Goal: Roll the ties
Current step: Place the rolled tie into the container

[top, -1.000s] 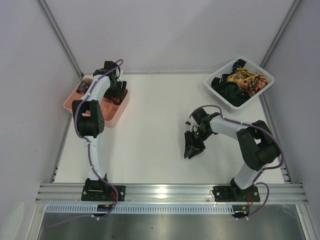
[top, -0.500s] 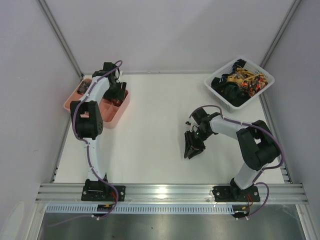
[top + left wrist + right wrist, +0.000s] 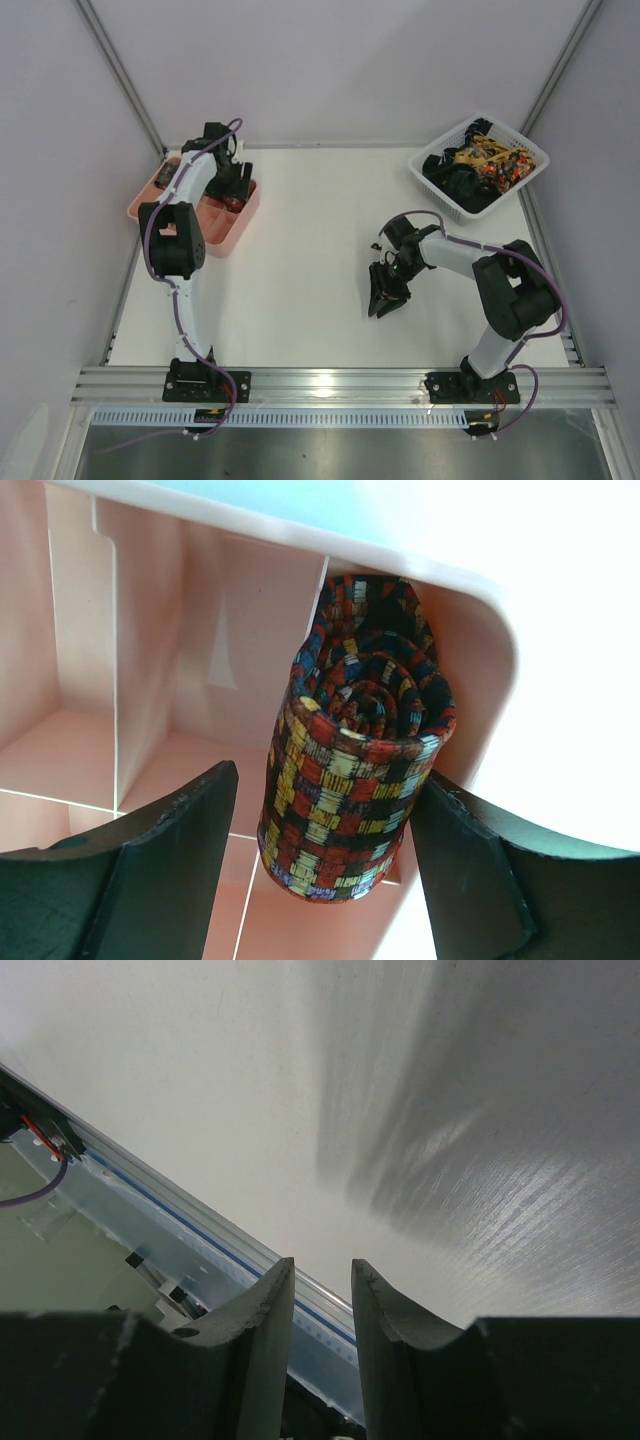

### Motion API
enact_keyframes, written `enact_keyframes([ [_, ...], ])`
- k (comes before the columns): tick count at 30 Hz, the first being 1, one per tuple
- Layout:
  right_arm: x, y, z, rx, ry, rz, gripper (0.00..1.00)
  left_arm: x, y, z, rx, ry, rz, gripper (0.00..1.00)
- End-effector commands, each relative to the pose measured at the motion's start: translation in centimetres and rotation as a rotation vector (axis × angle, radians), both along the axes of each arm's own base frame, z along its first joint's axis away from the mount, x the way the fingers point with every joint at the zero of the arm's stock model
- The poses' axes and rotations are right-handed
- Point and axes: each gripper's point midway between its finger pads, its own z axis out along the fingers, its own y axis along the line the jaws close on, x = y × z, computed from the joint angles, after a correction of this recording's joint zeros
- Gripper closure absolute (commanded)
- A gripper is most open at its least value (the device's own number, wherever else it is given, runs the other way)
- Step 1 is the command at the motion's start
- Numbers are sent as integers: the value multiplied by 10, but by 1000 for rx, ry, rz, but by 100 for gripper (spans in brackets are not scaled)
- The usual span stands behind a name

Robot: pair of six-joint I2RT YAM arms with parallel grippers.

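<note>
Left claw (image 3: pixel 326 780) spread around the upright rolled tie (image 3: pixel 365 710).

Room and obstacles
Table (image 3: pixel 300 260) lay open between pink tray (image 3: pixel 236 230), far-left corner, and basket (image 3: pixel 436 192), far-right corner; rolled tie (image 3: pixel 355 770) filled one tray compartment.

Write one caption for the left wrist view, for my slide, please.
A rolled tie stands upright in the pink tray, within the open left claw.

Table (image 3: pixel 300 250): white, flat, matte surface. Two containers stand directly on it, well apart. A pink tray (image 3: pixel 225 236) sits at the far left edge. A white lattice basket (image 3: pixel 435 198) sits in the far right corner.
</note>
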Motion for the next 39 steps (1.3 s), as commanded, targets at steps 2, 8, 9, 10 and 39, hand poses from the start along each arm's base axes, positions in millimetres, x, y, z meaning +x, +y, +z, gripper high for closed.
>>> enact_keyframes([
  [2, 9, 6, 4, 16, -28, 14, 65, 2, -3, 22, -33, -35, -10, 26],
  [8, 10, 7, 3, 19, -23, 16, 65, 0, -5, 29, -49, -51, -9, 26],
  [9, 10, 7, 2, 18, -21, 16, 65, -1, -5, 29, -49, -43, -9, 26],
  [10, 11, 7, 3, 20, -23, 16, 65, -2, -5, 29, -47, -39, -5, 26],
  [39, 10, 9, 3, 25, -16, 12, 65, -8, -4, 30, -121, -72, 56, 27],
])
